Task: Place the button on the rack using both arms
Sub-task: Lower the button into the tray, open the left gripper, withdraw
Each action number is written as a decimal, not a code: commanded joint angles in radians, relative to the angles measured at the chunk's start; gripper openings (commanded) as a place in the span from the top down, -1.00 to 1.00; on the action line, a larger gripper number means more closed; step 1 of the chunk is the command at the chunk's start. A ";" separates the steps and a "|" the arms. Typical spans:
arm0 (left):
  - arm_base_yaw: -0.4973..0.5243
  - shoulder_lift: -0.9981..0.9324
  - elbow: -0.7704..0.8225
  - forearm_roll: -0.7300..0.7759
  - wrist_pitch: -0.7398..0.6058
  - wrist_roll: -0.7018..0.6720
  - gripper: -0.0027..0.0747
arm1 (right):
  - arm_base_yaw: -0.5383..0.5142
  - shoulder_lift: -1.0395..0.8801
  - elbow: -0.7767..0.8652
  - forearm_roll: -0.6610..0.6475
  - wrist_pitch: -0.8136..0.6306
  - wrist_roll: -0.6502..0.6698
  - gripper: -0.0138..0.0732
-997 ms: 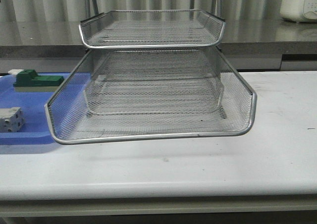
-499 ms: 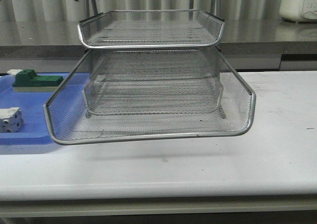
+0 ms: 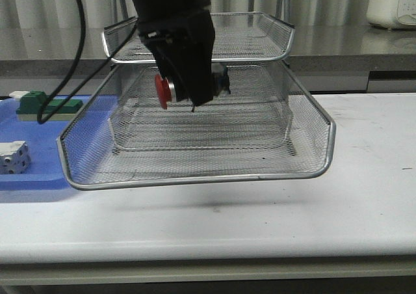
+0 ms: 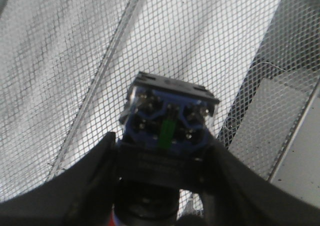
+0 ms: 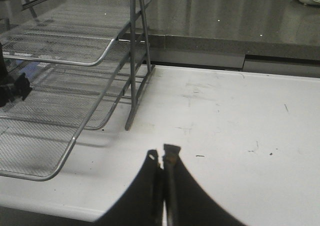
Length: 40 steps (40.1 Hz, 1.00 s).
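The button (image 3: 162, 90) shows its red cap and silver collar in the front view, held over the rack's (image 3: 195, 177) wide middle tray, just below the top tray's front rim. My left gripper (image 3: 188, 89) is shut on it. In the left wrist view the button's black body and blue rear block (image 4: 167, 123) sit between the two black fingers (image 4: 95, 176), with wire mesh underneath. My right gripper (image 5: 162, 154) is shut and empty above the white table, to the right of the rack (image 5: 60, 61). It is out of the front view.
A blue tray (image 3: 39, 144) lies left of the rack with a green-and-white block (image 3: 45, 105) and a white cube-like part (image 3: 14, 157) on it. A black cable (image 3: 75, 47) hangs from the left arm. The rack's upright posts (image 5: 136, 61) stand near the grey back ledge (image 5: 225, 21).
The left arm has come down from the top left into view with the button and now hangs in front of the rack's top tray. The rack has not moved.
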 commanded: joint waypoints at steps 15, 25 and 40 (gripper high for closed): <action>-0.006 -0.013 -0.026 -0.004 -0.098 -0.001 0.00 | -0.004 0.012 -0.023 0.000 -0.086 -0.002 0.82; -0.006 -0.013 -0.026 0.008 -0.091 -0.003 -0.27 | -0.004 0.012 -0.023 0.000 -0.086 -0.002 0.82; -0.009 -0.092 -0.076 0.007 0.030 -0.026 -0.24 | -0.004 0.012 -0.023 0.000 -0.086 -0.002 0.82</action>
